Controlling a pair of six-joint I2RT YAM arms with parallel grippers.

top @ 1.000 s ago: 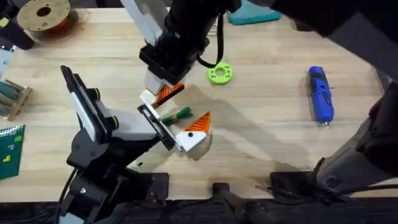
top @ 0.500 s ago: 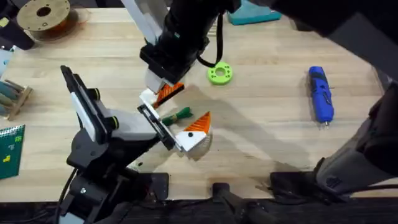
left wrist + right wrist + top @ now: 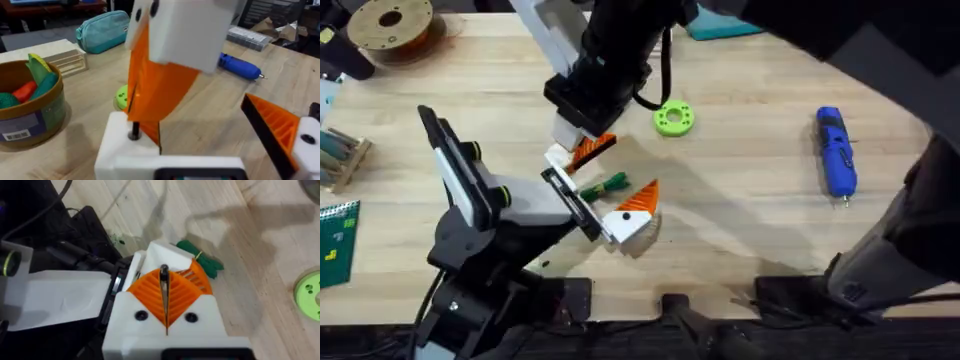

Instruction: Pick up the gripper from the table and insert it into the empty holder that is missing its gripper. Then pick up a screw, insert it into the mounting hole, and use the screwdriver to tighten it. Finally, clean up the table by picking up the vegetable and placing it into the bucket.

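At the upper left of the overhead frame a spool lies out of the way. In the left wrist frame the bucket stands at the left edge, already holding toy food.

The left pincer reaches in from the lower left. It is spread, with the white holder, its orange finger in place, on one side and a fitted orange finger on the other. It should do nothing but hold steady.

Just above the holder, the right pincer comes down from the top of the frame. It is pressed together on a small dark screw. In the left wrist frame its orange fingers point down, holding the screw at the holder's mounting hole. I cannot tell if it is seated.

The step in hand looks like putting the screw into the mounting hole. To do it well, I would line the screw upright over the mounting hole first and then lower it straight in. A tilt would likely jam it or push the left arm aside. The grip should loosen only once the screw stands in the mounting hole.

The vegetable lies on the counter between the left pincer's two sides, so a dropped screw could land on it. A green disc sits right of centre. The screwdriver lies far right, well apart, for later.
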